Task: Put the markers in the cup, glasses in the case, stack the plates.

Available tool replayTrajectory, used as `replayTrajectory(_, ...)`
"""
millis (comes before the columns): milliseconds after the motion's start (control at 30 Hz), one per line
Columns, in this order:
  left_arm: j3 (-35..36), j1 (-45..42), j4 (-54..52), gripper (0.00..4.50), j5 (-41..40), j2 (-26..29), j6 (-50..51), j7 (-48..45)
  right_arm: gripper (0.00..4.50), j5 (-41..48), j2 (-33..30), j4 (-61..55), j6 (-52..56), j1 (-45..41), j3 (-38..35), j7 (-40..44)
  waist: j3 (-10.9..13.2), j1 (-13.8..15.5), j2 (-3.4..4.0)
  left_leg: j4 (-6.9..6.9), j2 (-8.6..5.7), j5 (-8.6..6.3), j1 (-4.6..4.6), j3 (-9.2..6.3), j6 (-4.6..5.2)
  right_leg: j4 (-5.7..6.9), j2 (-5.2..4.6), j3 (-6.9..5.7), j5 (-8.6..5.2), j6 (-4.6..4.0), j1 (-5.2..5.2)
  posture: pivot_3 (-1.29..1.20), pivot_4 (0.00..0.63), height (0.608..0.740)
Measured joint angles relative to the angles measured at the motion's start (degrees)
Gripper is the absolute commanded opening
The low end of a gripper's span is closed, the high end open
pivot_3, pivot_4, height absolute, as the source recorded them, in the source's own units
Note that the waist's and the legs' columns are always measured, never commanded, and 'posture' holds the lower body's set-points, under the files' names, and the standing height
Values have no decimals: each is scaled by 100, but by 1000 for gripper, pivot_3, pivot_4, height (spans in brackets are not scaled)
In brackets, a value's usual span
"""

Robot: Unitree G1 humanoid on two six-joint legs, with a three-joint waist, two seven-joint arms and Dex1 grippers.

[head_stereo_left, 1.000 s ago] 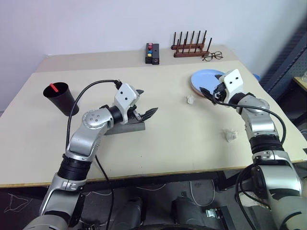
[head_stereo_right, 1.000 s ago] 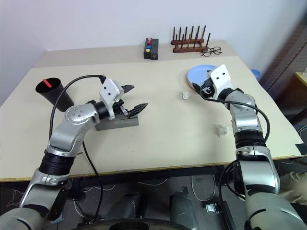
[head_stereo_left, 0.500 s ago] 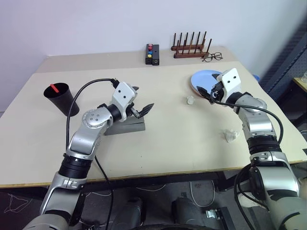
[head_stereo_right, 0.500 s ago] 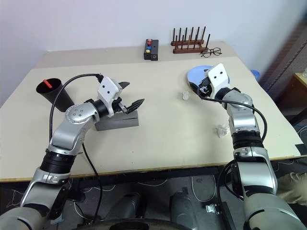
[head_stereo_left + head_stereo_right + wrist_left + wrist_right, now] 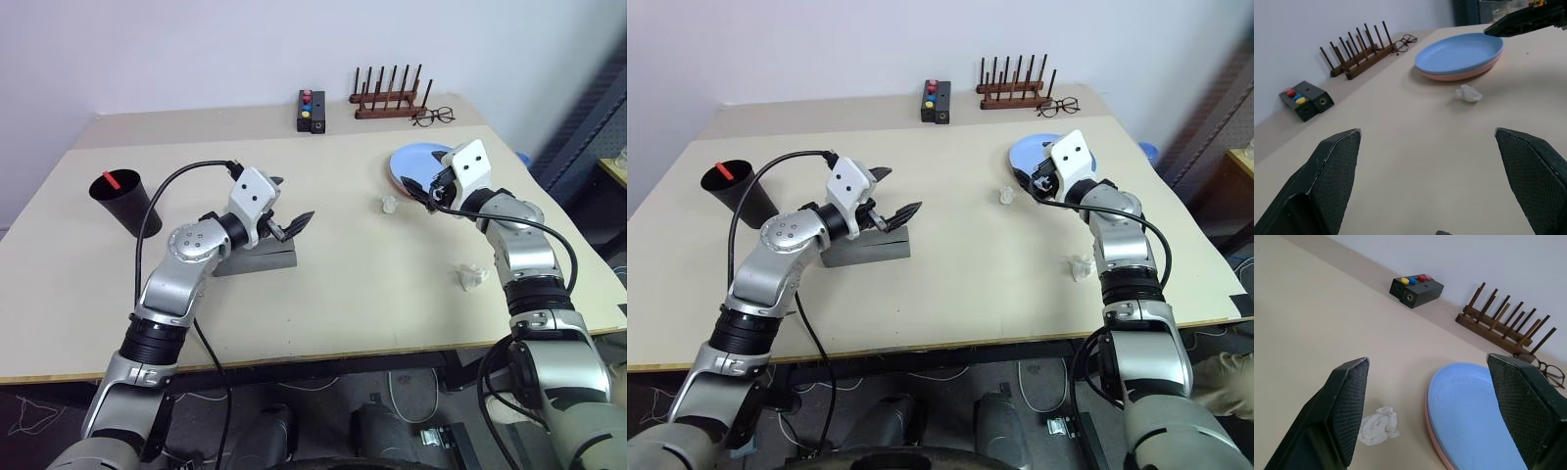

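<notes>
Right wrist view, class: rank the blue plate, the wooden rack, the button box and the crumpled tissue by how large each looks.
1. Blue plate, though it lies nearest the camera.
2. Wooden rack.
3. Button box.
4. Crumpled tissue, close to the box in apparent size, so that order is unsure.

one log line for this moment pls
left gripper open above case | right gripper open over plates, stacked | marker in cup
</notes>
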Motion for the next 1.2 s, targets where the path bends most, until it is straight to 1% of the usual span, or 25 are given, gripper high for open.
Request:
replayTrajectory(567, -2, 0, -1, 4500, 3, 0, 0, -8, 3899, 0, 0, 0, 0, 0, 0, 2, -1, 0, 0, 1, 0, 0, 0, 0, 0, 1, 0, 0, 0, 0, 0, 0, 0, 740)
replayTrajectory(600, -2, 0, -1, 4500, 3, 0, 0, -9, 3899, 0, -1, 0, 0, 0, 0, 2, -1, 0, 0, 1, 0, 0, 0, 0, 0, 1, 0, 0, 0, 0, 0, 0, 150, 740)
replayTrajectory(633, -2, -23, -15, 4500, 3, 6, 0, -10, 3899, 2, -10, -20, 0, -9, -4, 2, 75, 10, -25, 1, 2, -3, 11, 2, 5, 0, 0, 0, 0, 0, 14, 0, 150, 740)
replayTrajectory(667, 0, -75, -45, 4500, 3, 14, -19, -11, 3899, 3, -31, -60, -1, -19, -25, 2, 167, 21, -21, 1, 5, -26, 17, 3, 42, 4, 0, 0, 1, -1, 21, 0, 150, 740)
replayTrajectory(700, -9, -45, -16, 4500, 3, 10, -13, -13, 3899, 1, -14, -57, 14, 4, 0, 3, 187, 18, -25, 0, 4, -28, 8, -1, 47, 4, 2, 0, 5, 1, 10, 0, 150, 740)
replayTrajectory(767, -12, -19, -9, 4500, 3, 13, -6, -15, 3899, 1, -1, -57, 39, 13, 21, 5, 196, 23, -10, 8, 1, -32, 8, 6, 54, 5, -4, 4, 4, 2, 8, 0, 150, 740)
replayTrajectory(1200, -12, -20, -10, 4500, 3, 17, -6, -15, 3899, 3, -1, -58, 41, 11, 20, 5, 198, 30, -10, 7, 1, -35, 9, 11, 58, 0, -6, 6, 3, 4, 9, 0, 150, 740)
